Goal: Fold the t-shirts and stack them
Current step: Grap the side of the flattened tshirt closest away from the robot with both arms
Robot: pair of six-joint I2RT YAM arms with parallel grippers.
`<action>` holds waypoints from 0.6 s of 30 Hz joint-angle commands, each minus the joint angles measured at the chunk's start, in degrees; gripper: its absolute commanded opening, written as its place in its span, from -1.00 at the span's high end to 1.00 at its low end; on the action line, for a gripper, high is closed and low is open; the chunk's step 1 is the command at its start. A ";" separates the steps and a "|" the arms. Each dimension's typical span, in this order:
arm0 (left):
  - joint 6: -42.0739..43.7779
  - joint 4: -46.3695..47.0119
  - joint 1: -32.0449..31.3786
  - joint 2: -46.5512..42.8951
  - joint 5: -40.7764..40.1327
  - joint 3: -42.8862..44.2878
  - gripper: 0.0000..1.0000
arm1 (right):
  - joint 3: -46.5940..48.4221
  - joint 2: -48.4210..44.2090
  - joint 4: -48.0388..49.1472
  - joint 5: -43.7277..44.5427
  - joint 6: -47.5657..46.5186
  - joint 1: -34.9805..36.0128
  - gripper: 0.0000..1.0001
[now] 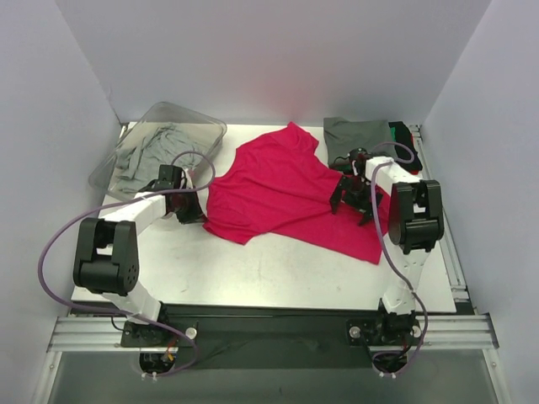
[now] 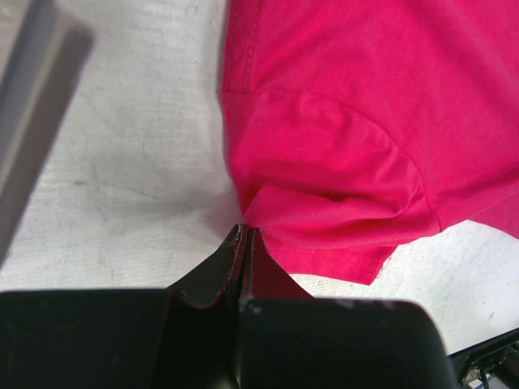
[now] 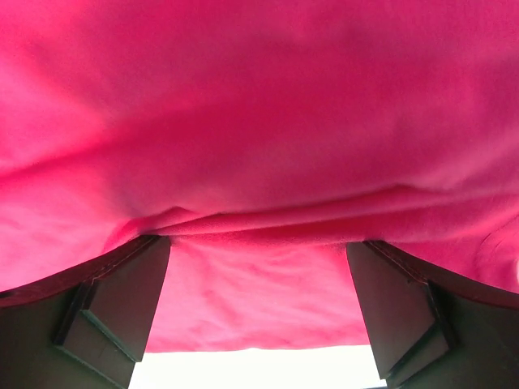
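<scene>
The magenta-red t-shirt lies spread and wrinkled on the middle of the table. My left gripper is at the shirt's left edge. In the left wrist view its jaws are pressed together, and the cloth puckers into their tip. My right gripper is over the shirt's right part. In the right wrist view its fingers stand wide apart, with magenta cloth lying between and over their tips. A folded dark grey t-shirt tops a stack at the back right, with green, black and red edges showing.
A clear plastic bin at the back left holds a light grey t-shirt. White walls close in the table at the back and both sides. Bare table lies in front of the shirt.
</scene>
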 commanded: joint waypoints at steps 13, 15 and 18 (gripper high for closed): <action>1.44 1.87 0.59 3.91 3.36 7.53 1.00 | 1.79 -9.86 -1.44 -1.75 -1.26 0.84 -0.92; 1.36 2.13 0.50 3.74 3.80 7.79 1.00 | -3.98 -15.21 -2.14 -1.40 -0.99 0.40 -0.92; 1.09 2.22 0.59 3.47 4.33 8.06 1.00 | -12.86 -21.71 -3.72 -1.04 -0.20 -0.74 -0.92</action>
